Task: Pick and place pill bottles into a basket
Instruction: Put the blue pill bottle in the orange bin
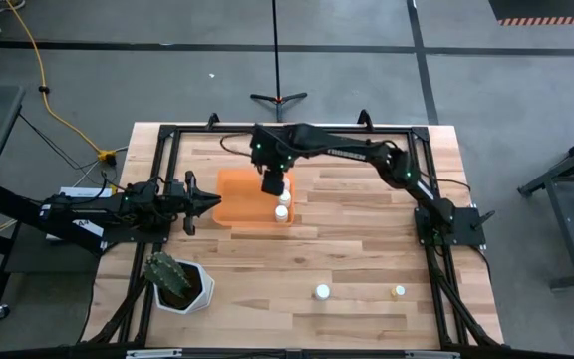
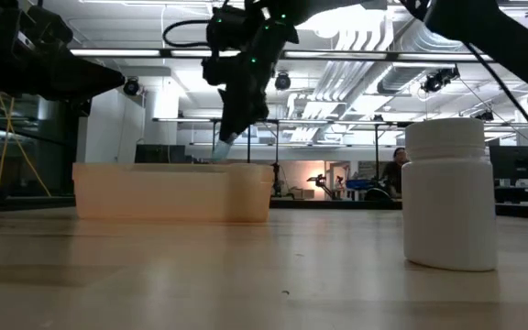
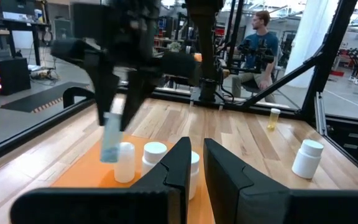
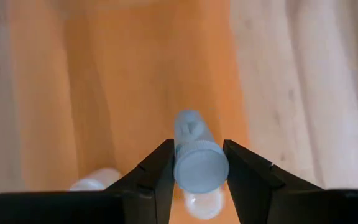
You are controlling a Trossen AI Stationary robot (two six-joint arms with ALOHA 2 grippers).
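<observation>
The orange basket (image 1: 235, 189) lies at the table's middle left; it also shows in the low view (image 2: 154, 192). Three white pill bottles (image 3: 154, 155) stand in its right end. My right gripper (image 1: 272, 183) hangs over the basket, shut on a pale bottle (image 4: 197, 163). My left gripper (image 1: 207, 202) waits at the basket's left edge, fingers nearly together (image 3: 195, 163) and holding nothing. A white bottle (image 1: 322, 292) and a yellowish bottle (image 1: 398, 292) stand near the table's front edge. My right gripper pinches the bottle's cap end (image 4: 199, 169) between its two fingers. The fingers come from above, pointing down, and the bottle lies along them. Its body (image 3: 110, 140) hangs below the fingertips, slightly tilted, clear of the basket's floor.
A white angular pot with a green cactus (image 1: 177, 282) stands at the front left. A black frame (image 1: 167, 130) runs round the table. A seated person (image 3: 260, 43) shows in the room beyond. Bare wood lies between the basket and the front bottles.
</observation>
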